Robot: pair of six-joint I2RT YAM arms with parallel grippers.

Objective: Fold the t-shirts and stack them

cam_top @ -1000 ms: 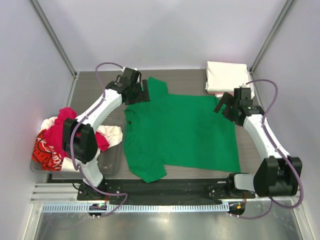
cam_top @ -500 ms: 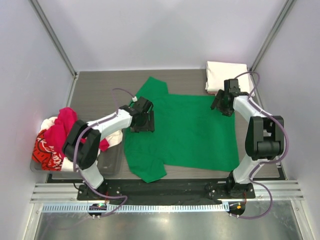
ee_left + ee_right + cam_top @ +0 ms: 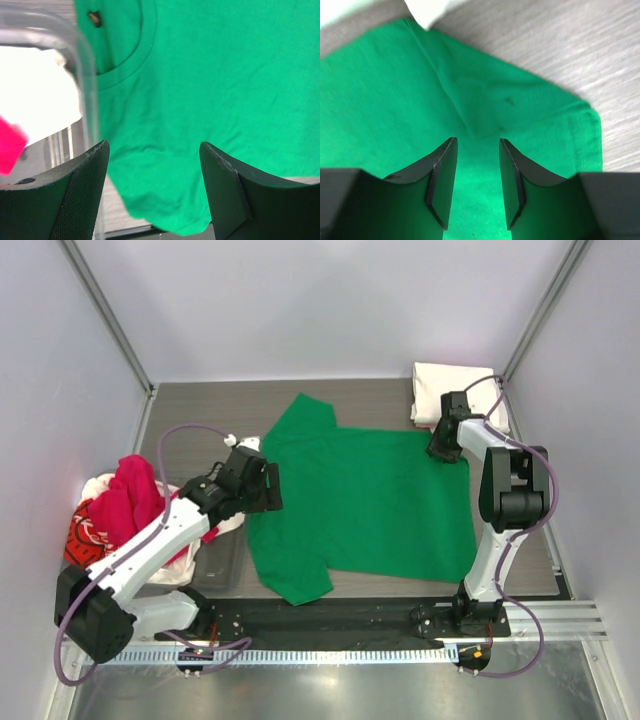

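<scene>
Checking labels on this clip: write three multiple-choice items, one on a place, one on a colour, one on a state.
1. Where on the table does the folded cream-white stack lie? A far right corner; B near left corner; C centre.
2. What colour is the spread t-shirt? A red; B green; C white.
3. How do the left fingers stand? A shut on a sleeve; B open, holding nothing; C out of view.
Answers: 1 A, the top view shows it far right; 2 B, it is plainly green; 3 B, the wrist view shows a wide empty gap between them.
</scene>
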